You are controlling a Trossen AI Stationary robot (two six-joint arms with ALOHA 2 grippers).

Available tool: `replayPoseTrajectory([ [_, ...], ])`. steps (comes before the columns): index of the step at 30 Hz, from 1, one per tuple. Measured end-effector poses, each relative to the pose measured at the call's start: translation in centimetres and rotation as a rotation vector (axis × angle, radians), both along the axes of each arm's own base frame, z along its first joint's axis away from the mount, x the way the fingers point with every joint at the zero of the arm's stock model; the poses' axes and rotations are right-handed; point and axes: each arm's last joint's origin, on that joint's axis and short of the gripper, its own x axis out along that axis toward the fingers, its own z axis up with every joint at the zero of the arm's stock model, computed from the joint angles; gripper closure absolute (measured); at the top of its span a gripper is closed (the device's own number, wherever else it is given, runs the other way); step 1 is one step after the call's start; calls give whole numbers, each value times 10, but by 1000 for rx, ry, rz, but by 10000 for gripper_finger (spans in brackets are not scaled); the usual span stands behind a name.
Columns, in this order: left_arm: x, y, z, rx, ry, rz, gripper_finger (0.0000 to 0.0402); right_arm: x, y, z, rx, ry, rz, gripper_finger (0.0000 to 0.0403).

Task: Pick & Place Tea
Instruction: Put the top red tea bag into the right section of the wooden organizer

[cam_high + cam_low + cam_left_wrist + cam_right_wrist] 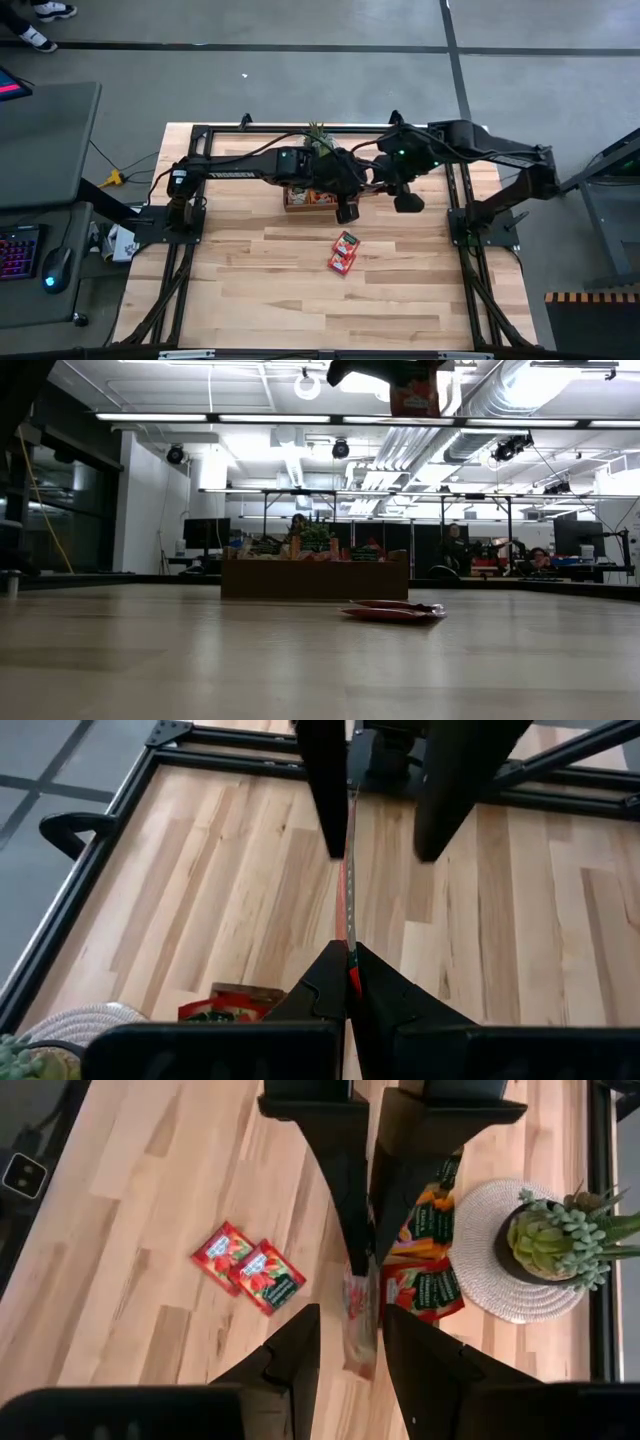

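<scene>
A pale butcher-block tabletop [250, 290] of light wood strips carries a black metal frame [205, 130] along its far and side edges. Near the middle lie two red sachets [343, 252], overlapping, flat on the wood. Toward the far edge stands a brown wooden tray [297, 206], with a woven round mat [490, 1250] under a small potted succulent [555, 1235] beside it.

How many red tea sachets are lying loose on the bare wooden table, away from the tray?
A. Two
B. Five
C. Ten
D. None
A: two red tea sachets lie side by side, touching, on the bare table, apart from the wooden tray; the right wrist view shows the same pair.
</scene>
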Motion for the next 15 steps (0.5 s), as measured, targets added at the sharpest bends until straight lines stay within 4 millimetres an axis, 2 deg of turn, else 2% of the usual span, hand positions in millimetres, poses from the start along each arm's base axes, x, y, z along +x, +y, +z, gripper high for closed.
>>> replayPoseTrajectory([
  [7, -1, 0, -1, 7, 10, -4, 401, 8, -4, -4, 2, 4, -7, 294],
  [15, 0, 0, 0, 21, 11, -15, 401, 7, -9, -4, 8, 4, -33, 295],
])
